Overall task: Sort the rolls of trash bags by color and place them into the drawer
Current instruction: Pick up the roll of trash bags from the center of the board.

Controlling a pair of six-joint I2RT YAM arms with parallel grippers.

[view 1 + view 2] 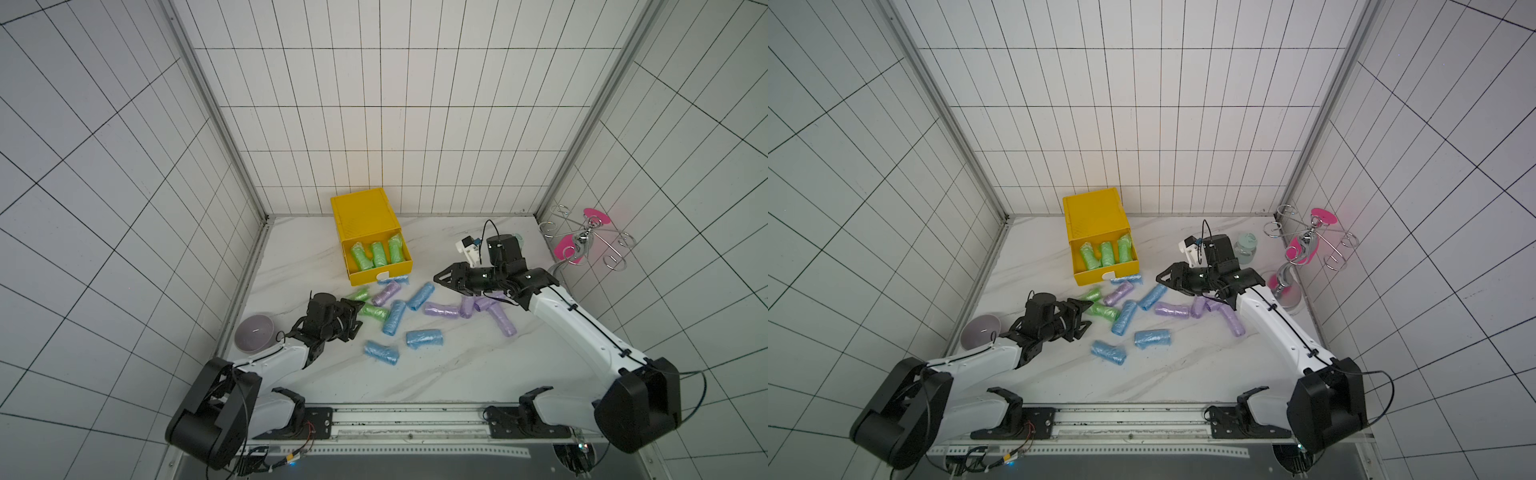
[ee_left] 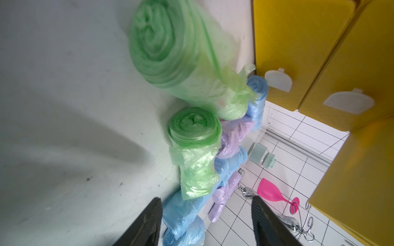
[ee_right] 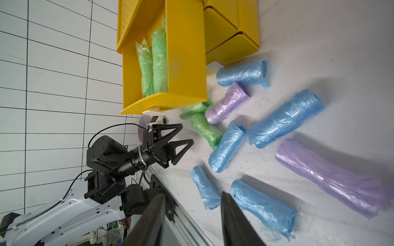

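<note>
The yellow drawer point(image 1: 382, 275) is pulled open and holds three green rolls of trash bags point(image 1: 378, 254). Loose rolls lie on the marble in front of it: green point(image 1: 375, 311), blue point(image 1: 394, 318) and lilac point(image 1: 441, 309). My left gripper point(image 1: 360, 316) is open and low, with its tips just short of the loose green roll point(image 2: 194, 149); nothing sits between its fingers point(image 2: 153, 215). A second green roll point(image 2: 177, 55) lies beyond it. To the right of the drawer, my right gripper point(image 1: 438, 279) hovers open and empty over the table, with blue rolls point(image 3: 262, 204) beyond its fingers point(image 3: 231, 215).
A grey bowl point(image 1: 254, 332) stands behind the left wrist by the left wall. A pale green jar point(image 1: 1246, 247) stands behind the right arm. A chrome rack with pink glasses point(image 1: 582, 241) fills the far right corner. Closed yellow drawers point(image 2: 341, 102) sit under the open one.
</note>
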